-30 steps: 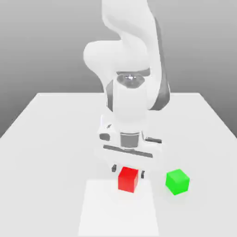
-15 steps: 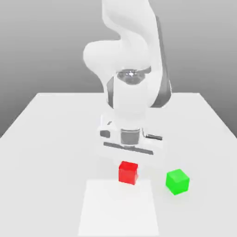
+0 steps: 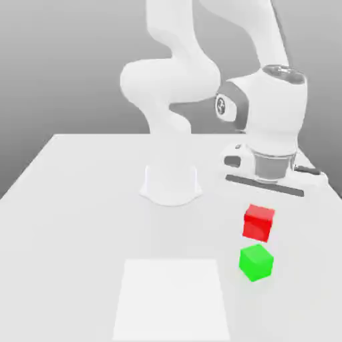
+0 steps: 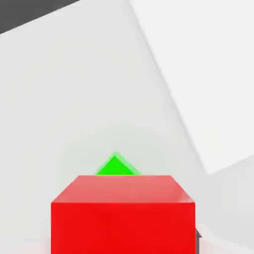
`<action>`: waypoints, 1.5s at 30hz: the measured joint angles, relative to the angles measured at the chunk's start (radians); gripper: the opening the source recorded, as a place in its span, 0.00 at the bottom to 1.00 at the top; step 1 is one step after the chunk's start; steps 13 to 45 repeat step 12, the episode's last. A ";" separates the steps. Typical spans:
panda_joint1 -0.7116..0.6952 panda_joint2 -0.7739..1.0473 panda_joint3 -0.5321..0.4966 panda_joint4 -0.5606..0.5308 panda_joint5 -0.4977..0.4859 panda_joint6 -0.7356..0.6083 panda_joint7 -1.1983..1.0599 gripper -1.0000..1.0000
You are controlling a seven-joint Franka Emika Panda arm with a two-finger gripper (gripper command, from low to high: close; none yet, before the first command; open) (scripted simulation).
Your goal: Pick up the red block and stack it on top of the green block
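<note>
Moved since one second ago: the red block [image 3: 258, 222], then resting on the table [image 3: 80, 200] between the fingers and to the exterior view's left of the green block [image 3: 256, 262], is now lifted clear of the surface and hangs directly above that green block, apart from it; the arm [image 3: 175, 80] has swung toward the exterior view's right with it. Red blocks: one, small cube, plain faces, clamped in the gripper [image 3: 259, 212], whose fingers are drawn in against its sides. Green blocks: one, small cube, same size, resting on the table, unmoved; in the hand view a single corner of it [image 4: 115, 166] shows past the red block's [image 4: 123, 213] top edge. Arms: one, white, base [image 3: 171, 184] standing behind and to the exterior view's left of the green block. Pale square patches: one [image 3: 172, 299], flat on the table, just beside the green block on the exterior view's left.
</note>
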 joint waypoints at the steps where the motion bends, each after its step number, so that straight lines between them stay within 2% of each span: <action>1: -0.001 0.015 -0.007 0.002 -0.033 0.007 0.024 0.00; 6: -0.029 0.087 -0.013 0.011 -0.165 0.043 0.119 0.00; 11: -0.034 0.146 -0.021 0.015 -0.230 0.088 0.165 0.00; 45: -0.033 0.155 -0.021 0.015 -0.233 0.099 0.168 0.00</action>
